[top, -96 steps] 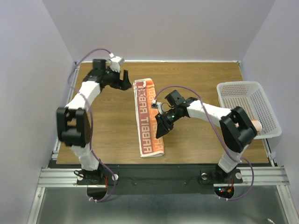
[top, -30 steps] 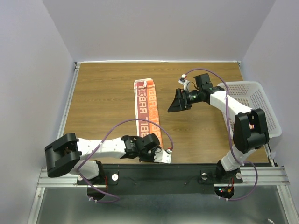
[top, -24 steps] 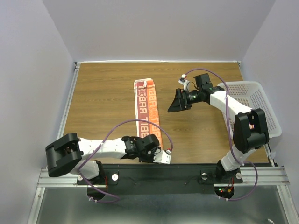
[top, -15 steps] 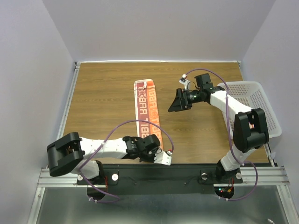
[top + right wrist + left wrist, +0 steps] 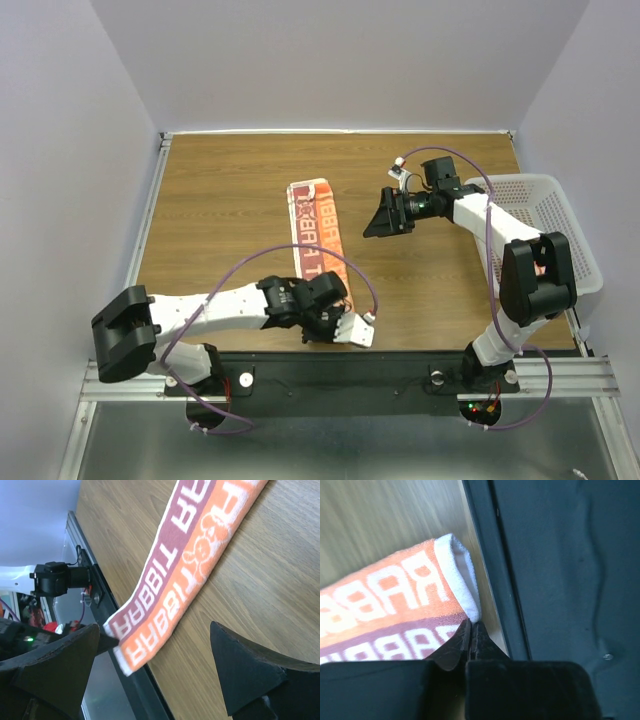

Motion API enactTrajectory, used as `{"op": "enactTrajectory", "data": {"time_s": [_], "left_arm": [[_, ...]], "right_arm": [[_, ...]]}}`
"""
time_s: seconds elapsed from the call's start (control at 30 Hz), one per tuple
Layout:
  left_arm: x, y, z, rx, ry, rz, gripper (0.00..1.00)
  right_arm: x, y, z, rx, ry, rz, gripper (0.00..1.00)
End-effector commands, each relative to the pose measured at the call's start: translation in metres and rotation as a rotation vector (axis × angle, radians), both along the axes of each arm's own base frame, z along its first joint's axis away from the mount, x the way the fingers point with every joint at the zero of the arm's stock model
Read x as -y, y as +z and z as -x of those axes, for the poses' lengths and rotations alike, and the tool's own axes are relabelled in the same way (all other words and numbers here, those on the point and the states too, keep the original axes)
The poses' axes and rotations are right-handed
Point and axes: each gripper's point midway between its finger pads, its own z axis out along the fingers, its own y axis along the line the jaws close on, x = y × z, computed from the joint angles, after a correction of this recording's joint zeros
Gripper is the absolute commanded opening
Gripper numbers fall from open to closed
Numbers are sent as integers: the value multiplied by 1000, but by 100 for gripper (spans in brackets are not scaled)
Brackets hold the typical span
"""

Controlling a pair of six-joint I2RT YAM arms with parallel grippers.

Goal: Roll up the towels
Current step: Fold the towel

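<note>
One towel (image 5: 312,225), a long folded strip in orange and maroon with white lettering, lies lengthwise in the middle of the table. My left gripper (image 5: 335,322) is shut on its near end at the table's front edge. The left wrist view shows the fingertips (image 5: 471,625) pinched on the white corner of the towel (image 5: 395,600). My right gripper (image 5: 378,222) hangs open above the wood, right of the towel's far half, touching nothing. From the right wrist the towel (image 5: 190,555) runs diagonally, beyond the spread gripper (image 5: 155,630).
A white perforated basket (image 5: 530,225) stands at the right edge, beside the right arm. A black rail (image 5: 400,365) runs along the near edge of the table, just under the towel's near end (image 5: 490,555).
My left gripper has shut on the towel's near end and moved a long way, towards the front edge. The towel's far end has slid nearer. The right arm has moved right and opened its gripper.
</note>
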Motion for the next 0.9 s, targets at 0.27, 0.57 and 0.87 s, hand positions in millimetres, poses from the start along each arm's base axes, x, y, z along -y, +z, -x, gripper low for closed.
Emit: {"op": "enactTrajectory", "data": {"time_s": [0.27,0.57,0.87], "left_arm": [[0,51,-92,3,160,101,0],[-10,54,-167,105,245,113,0],[-8,40,-195,136,249,88,0]], "right_arm": [[5,19,-12,59,-20,-17,100],[6,16,-14,38,-26,-21,100],[7,19,-11,25,-23,-38,100]]}}
